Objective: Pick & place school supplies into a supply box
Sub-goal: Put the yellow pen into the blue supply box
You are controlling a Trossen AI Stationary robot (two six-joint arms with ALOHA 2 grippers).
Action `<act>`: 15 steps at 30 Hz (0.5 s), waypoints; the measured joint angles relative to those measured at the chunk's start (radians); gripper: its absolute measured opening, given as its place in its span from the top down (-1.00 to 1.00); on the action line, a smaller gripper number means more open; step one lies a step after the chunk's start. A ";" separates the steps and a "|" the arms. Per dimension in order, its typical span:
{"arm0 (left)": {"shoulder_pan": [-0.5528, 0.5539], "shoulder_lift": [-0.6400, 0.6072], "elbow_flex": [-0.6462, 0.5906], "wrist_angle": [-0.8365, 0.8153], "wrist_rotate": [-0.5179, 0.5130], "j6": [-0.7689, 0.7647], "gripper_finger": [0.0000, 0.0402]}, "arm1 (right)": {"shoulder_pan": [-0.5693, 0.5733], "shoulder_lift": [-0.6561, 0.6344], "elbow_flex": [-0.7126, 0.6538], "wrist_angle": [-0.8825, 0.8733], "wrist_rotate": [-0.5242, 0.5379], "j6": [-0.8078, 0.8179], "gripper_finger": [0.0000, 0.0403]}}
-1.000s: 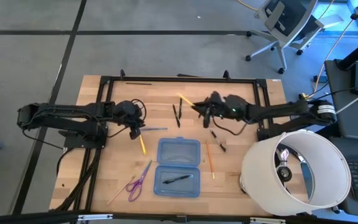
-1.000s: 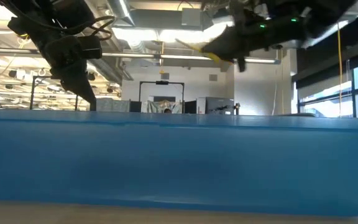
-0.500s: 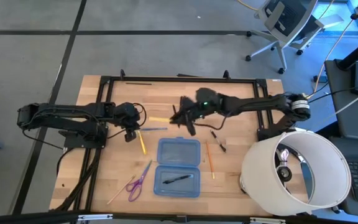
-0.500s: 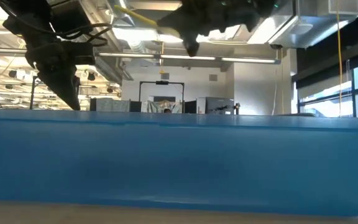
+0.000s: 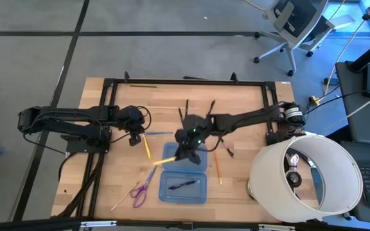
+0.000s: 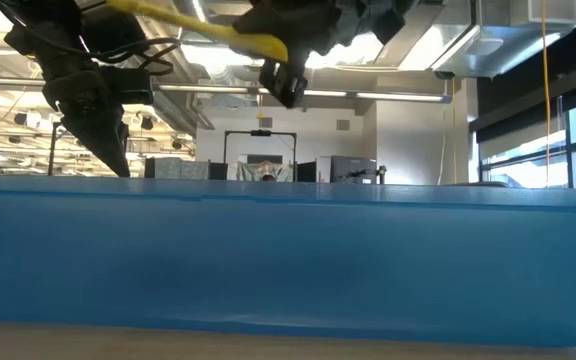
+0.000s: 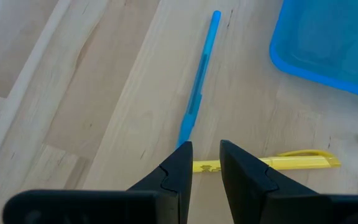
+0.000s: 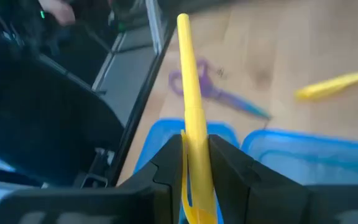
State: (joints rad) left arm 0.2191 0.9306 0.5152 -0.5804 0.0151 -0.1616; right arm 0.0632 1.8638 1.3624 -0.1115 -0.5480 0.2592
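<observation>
- High view showed the right gripper (image 5: 186,149) over the far half of the open blue supply box (image 5: 184,172), near the table's (image 5: 243,192) middle; a black pen (image 5: 184,185) lay in the near half.
- Its fingers were clamped on a yellow pen (image 8: 191,118), which stuck out toward the left arm.
- The left gripper (image 7: 204,165) hovered near the left edge, fingers a narrow gap apart, holding nothing, above a blue pen (image 7: 197,84) and another yellow pen (image 7: 284,162).
- Purple-handled scissors (image 5: 144,186) lay left of the box, toward the near edge.
</observation>
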 joint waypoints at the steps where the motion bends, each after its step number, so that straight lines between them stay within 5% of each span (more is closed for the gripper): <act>1: 0.000 0.000 0.000 0.000 0.000 0.000 0.63 | 0.011 0.011 0.000 -0.002 -0.003 0.001 0.63; 15: 0.000 0.000 0.000 0.002 0.000 0.000 0.63 | 0.087 0.113 0.000 -0.076 0.000 -0.002 0.63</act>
State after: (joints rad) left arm 0.2191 0.9310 0.5152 -0.5786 0.0151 -0.1616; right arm 0.1499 1.9765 1.3621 -0.1871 -0.5478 0.2568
